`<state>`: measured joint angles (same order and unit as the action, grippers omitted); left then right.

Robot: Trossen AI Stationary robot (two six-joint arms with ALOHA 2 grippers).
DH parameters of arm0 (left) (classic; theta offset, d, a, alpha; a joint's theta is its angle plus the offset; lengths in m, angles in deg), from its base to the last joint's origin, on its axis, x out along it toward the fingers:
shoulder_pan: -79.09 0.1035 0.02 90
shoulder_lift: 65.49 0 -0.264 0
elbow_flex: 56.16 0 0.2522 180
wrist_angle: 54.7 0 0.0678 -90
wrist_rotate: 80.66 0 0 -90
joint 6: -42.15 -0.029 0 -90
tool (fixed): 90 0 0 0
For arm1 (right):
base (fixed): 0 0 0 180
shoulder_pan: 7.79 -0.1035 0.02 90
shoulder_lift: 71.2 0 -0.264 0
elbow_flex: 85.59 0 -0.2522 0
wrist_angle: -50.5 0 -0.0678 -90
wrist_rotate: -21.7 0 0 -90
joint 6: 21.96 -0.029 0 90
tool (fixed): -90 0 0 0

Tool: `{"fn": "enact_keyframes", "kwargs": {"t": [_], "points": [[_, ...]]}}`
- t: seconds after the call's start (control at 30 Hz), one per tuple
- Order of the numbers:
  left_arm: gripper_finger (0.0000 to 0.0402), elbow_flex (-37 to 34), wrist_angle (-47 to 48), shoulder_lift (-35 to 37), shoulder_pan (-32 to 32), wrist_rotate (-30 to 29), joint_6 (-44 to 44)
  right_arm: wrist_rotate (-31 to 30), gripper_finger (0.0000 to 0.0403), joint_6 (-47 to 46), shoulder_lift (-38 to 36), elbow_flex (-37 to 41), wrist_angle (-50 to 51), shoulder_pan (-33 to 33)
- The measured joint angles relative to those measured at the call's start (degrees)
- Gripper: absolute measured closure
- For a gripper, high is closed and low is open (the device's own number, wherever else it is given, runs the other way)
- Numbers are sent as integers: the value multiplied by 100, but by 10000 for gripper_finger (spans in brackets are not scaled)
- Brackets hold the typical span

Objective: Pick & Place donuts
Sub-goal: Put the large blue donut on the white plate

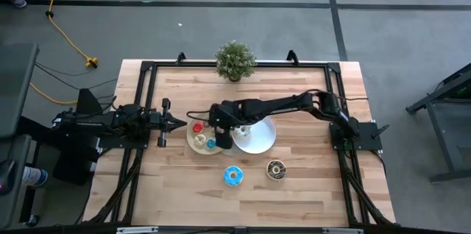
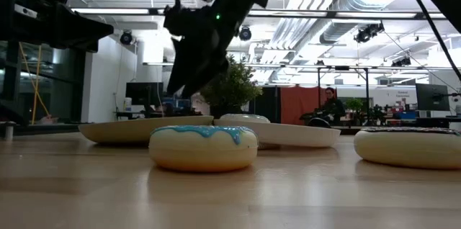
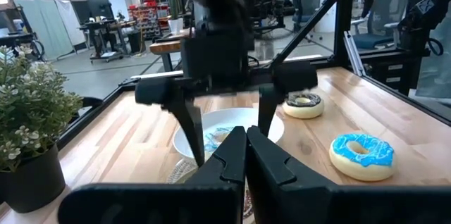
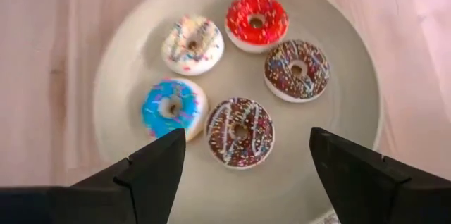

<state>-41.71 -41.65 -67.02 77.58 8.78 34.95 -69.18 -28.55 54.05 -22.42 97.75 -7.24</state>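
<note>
Five small donuts lie flat on the beige plate (image 4: 127,48): white with sprinkles (image 4: 192,44), red (image 4: 256,21), blue (image 4: 173,106) and two dark brown (image 4: 297,69), (image 4: 241,131). My right gripper (image 4: 245,139) hangs open above this plate (image 1: 197,143), fingers pointing down, its fingertips to either side of a dark brown donut and clear of it. Two larger donuts lie on the table: a blue one (image 1: 233,176) and a dark brown one (image 1: 277,168). My left gripper (image 1: 180,123) is shut, level, just left of the beige plate.
A white plate (image 1: 259,140) sits right beside the beige one, under the right arm. A potted plant (image 1: 235,61) stands at the table's far edge. A black frame (image 1: 143,79) runs around the tabletop. Bare wood lies toward the near edge, around the two big donuts.
</note>
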Motion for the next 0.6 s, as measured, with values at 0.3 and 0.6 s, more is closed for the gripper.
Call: {"fn": "enact_keyframes", "kwargs": {"t": [0.3,0.6], "points": [[401,0,0,0,-1,0,1,286,107,57,-485,-5,315,-158],[401,0,1,-1,-1,0,2,597,107,63,-854,-2,348,-417]]}}
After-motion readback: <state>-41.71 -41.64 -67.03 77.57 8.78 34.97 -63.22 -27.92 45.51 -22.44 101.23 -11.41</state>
